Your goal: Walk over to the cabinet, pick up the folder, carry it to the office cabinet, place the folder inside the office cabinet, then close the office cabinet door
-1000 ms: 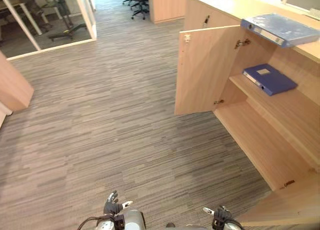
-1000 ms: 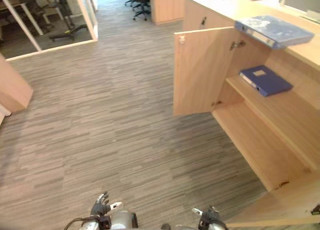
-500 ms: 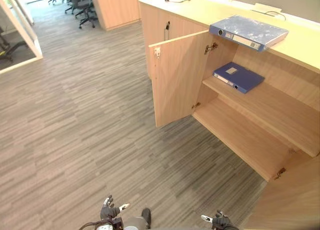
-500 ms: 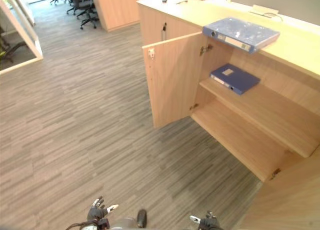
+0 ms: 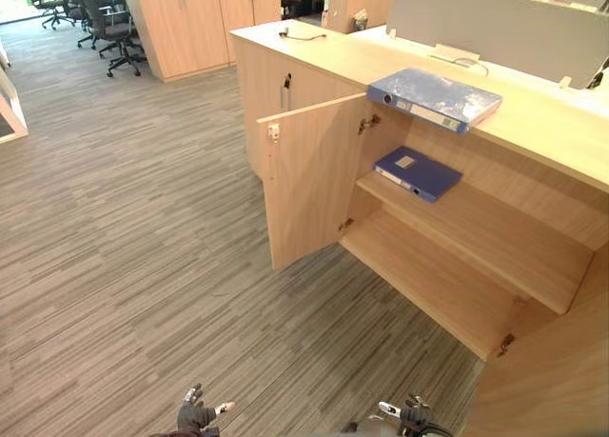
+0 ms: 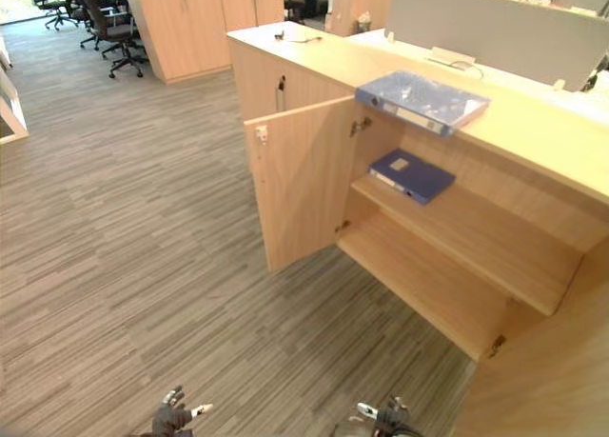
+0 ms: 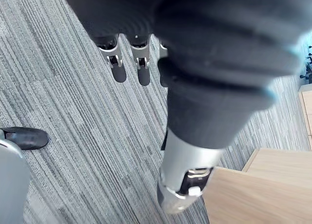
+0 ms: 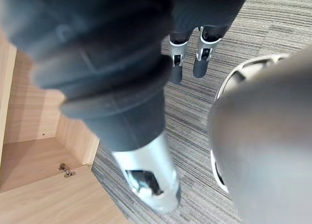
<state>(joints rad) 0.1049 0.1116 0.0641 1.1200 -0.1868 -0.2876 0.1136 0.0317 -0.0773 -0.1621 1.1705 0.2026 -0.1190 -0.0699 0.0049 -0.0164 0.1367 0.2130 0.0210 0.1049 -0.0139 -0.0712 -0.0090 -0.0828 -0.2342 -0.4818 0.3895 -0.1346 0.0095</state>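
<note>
A light blue folder lies flat on the top of the wooden office cabinet. A dark blue folder lies on the upper shelf inside it. The cabinet's left door stands wide open. My left hand and right hand hang low at the bottom edge of the eye views, well short of the cabinet. In the wrist views the left hand's fingers and the right hand's fingers hang straight over the carpet, open and holding nothing.
The cabinet's other open door fills the lower right. The lower shelf is bare. Office chairs and more wooden cabinets stand at the far left. A grey partition runs behind the countertop. Striped carpet spreads to the left.
The camera has swung right, so the cabinet now sits nearer the middle of the view. Both hands still hang low, holding nothing.
</note>
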